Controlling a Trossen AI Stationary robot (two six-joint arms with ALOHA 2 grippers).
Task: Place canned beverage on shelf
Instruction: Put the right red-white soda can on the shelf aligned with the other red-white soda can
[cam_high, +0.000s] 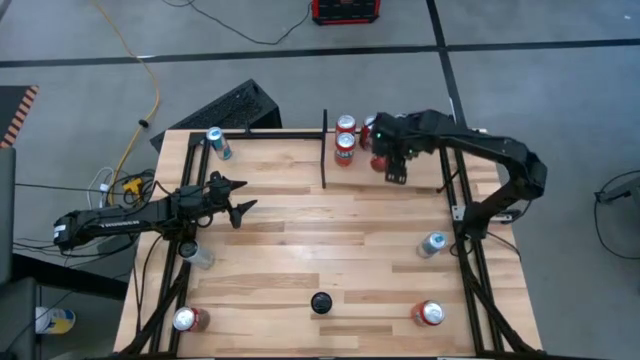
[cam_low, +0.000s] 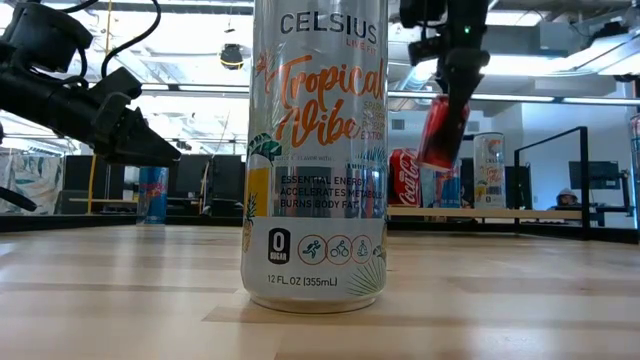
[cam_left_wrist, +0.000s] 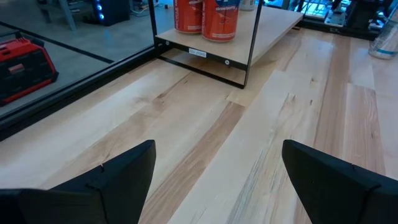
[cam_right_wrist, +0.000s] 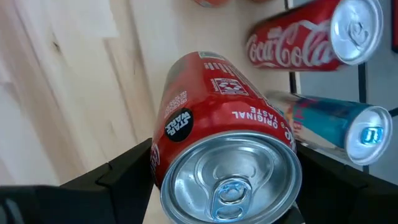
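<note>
The right gripper (cam_right_wrist: 224, 180) is gripping a red cola can with a silver top (cam_right_wrist: 217, 137), its two dark fingers spread wide around the can's body, and is holding it above the light butcher-block shelf bay (cam_high: 420, 165) in the upper right of the high view. Two red cans (cam_high: 345, 140) are already standing there beside the thin black divider bar (cam_high: 324, 150), so the placing looks partly done; lowering and releasing this can are still ahead. The left gripper (cam_high: 238, 200) is waiting at the middle left, wide open and holding nothing.
</note>
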